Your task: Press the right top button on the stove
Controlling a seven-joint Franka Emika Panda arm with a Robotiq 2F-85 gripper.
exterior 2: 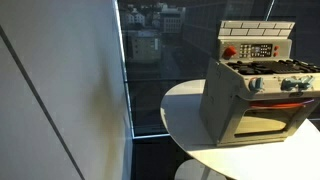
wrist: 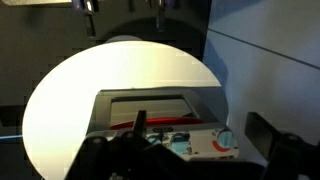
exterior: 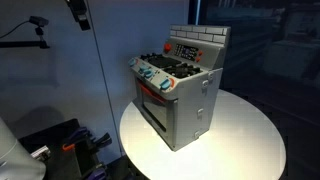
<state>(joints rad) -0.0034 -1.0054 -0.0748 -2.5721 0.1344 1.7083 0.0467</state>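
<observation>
The grey toy stove [exterior: 180, 85] stands on a round white table [exterior: 250, 130] and shows in both exterior views [exterior 2: 255, 90]. Its tiled back wall carries a red button [exterior: 168, 47] and a dark panel of small buttons [exterior: 187, 50], also seen in an exterior view [exterior 2: 262, 50]. My gripper [exterior: 78, 10] hangs high above and away from the stove's front. In the wrist view the gripper [wrist: 190, 150] is open and empty. Its dark fingers frame the stove's front knobs [wrist: 225, 140] and red-trimmed oven door [wrist: 150, 110]. The back button panel is out of the wrist view.
The table edge [wrist: 60, 90] curves close around the stove. A white wall [exterior 2: 60, 90] and a dark window stand beside the table. Dark equipment [exterior: 60, 140] lies by the robot's base, and a camera on an arm [exterior: 35, 22] is mounted at the upper left.
</observation>
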